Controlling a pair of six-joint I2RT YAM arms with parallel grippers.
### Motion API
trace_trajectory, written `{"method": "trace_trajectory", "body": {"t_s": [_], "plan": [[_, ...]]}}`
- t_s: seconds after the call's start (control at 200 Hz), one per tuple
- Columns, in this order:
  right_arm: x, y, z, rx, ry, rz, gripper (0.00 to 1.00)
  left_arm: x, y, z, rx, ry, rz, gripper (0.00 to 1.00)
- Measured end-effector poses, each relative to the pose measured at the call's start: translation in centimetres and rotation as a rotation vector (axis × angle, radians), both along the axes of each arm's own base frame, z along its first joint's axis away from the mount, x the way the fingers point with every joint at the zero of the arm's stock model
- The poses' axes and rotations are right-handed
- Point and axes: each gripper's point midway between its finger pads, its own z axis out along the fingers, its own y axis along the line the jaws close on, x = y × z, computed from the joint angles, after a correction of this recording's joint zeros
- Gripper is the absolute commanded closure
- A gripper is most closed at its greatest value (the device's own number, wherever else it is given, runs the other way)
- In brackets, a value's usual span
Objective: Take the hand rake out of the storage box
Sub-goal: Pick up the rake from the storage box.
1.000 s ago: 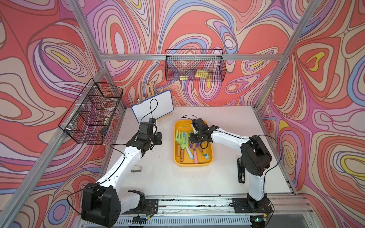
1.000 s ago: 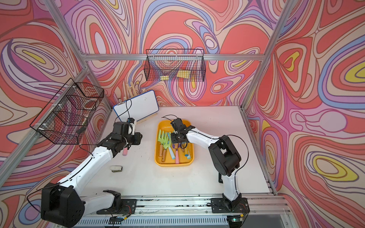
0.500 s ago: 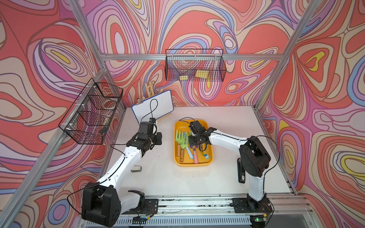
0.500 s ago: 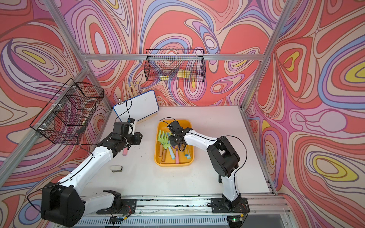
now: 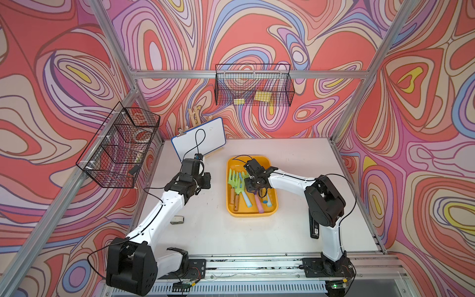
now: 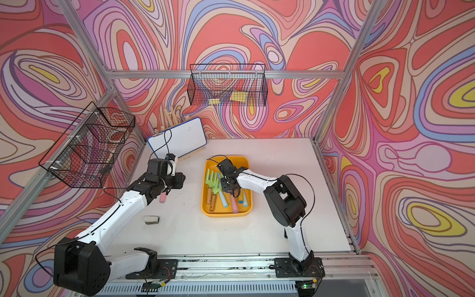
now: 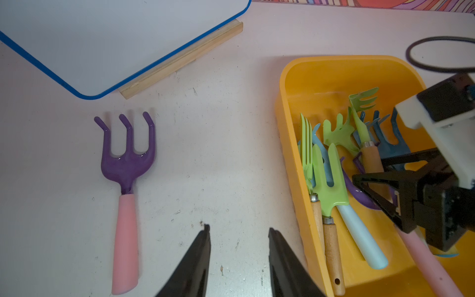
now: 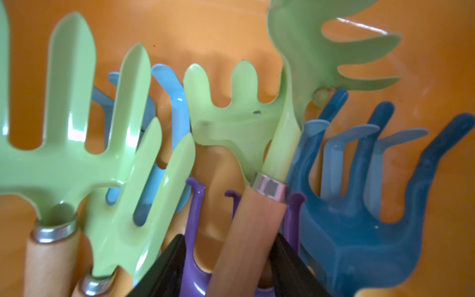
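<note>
The storage box [image 5: 250, 214] is seen in both top views near the middle of the tabletop [image 5: 231, 244], a little toward its far edge, and the right gripper [image 8: 228, 241] hangs inside it over a heap of rakes. In the right wrist view its jaws are set open astride the wooden handle [image 8: 246, 226] of a green hand rake [image 8: 321, 51], with a sliver of gap on one side, so no grip is judged to be made yet. For a clean pick, the jaws should be centred on that handle just below the metal collar [image 8: 270, 186] and closed on it alone. The purple rake [image 8: 195, 257] beneath and the blue rake [image 8: 359, 244] just beside should be kept out of the pinch. A straight upward lift is advised, since the tines are interlaced and neighbours may be dragged. The left gripper [image 7: 237, 228] is held narrowly open and empty over bare tabletop, near a pink-handled rake [image 7: 127, 164]
</note>
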Motion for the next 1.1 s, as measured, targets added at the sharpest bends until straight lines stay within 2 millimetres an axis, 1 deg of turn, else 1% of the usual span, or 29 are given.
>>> {"method": "trace_trajectory", "body": {"t_s": [0.386,0.566,0.781,0.906,1.097], "plan": [[0.3,-0.5,0.2,-0.022,-0.020,-0.019,0.60,0.0,0.0,-0.1,0.002,0.002,0.001,0.58],[0.1,-0.9,0.7,-0.033,-0.025,-0.021,0.66,0.1,0.0,-0.4,0.003,0.010,0.000,0.58],[0.0,-1.5,2.0,-0.045,-0.042,-0.028,0.70,0.1,0.0,-0.4,0.006,0.012,-0.001,0.58],[-0.2,-1.9,3.1,-0.050,-0.058,-0.032,0.71,0.1,0.0,-0.5,0.006,0.014,-0.002,0.58],[-0.6,-2.4,5.8,-0.024,-0.099,-0.031,0.72,0.1,0.0,-0.9,0.009,0.025,-0.002,0.58]]}}
